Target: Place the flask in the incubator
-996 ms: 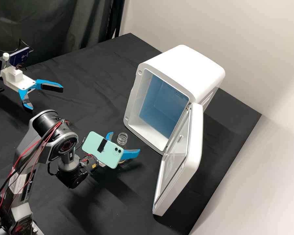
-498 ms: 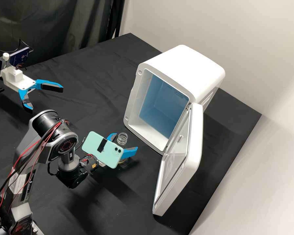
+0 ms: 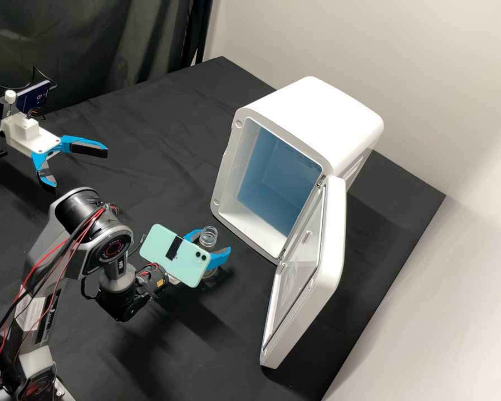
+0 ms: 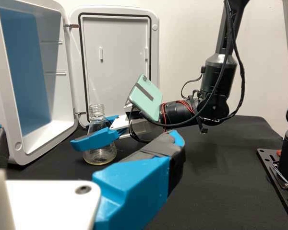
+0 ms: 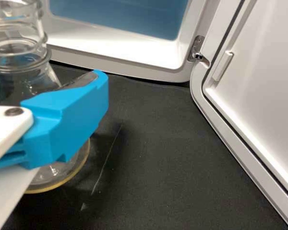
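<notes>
Flask [image 3: 207, 236]: upright on worktop [image 3: 150, 139], at 8 o'clock from open incubator [image 3: 317, 117].
Right jaws: closed around flask.
Left jaws: spread wide.

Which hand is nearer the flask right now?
Right. The right hand clasps the flask, in front of the open incubator; the left hand hangs open, far off across the bench.

Clear flask [image 4: 100, 154], perhaps amber-tinged at its base; white incubator [image 3: 312, 120], blue inside; black bench [image 3: 150, 139].

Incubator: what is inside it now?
Blue lining shows in the incubator; the flask stands outside on the bench, in the right end effector. The chamber's ceiling is hidden behind the frame.
</notes>
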{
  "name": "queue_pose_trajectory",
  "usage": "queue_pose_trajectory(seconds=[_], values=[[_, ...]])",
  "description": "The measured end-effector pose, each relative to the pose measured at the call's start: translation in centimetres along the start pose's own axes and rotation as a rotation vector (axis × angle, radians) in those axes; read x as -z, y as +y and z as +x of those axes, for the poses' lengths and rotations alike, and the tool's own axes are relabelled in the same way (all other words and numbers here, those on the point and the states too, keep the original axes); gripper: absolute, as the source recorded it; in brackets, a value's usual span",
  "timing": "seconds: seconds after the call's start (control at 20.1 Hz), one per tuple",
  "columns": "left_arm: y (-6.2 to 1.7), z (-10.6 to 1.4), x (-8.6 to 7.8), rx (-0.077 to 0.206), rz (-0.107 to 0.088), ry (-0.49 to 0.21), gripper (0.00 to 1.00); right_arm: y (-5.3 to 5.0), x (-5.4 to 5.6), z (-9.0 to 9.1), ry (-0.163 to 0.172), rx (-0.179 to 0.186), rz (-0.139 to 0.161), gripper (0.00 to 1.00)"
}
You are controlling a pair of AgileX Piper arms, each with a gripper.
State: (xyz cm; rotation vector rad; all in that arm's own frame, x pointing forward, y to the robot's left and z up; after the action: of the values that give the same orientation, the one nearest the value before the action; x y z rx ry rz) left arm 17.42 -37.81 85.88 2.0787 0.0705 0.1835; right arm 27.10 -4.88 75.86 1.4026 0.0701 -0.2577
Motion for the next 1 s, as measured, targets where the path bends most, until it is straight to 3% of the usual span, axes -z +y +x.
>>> queue_pose_trajectory(seconds=[0.75, 1.0], values=[[0.0, 0.0, 0.0, 0.0, 0.0, 0.0, 1.0, 0.0, 0.0, 0.0, -0.002, -0.001, 0.0, 0.0], [-0.01, 0.0, 0.0, 0.001, 0.0, -0.002, 1.0, 0.4, -1.2, 0.3, -0.014, -0.037, 0.01, 0.0]])
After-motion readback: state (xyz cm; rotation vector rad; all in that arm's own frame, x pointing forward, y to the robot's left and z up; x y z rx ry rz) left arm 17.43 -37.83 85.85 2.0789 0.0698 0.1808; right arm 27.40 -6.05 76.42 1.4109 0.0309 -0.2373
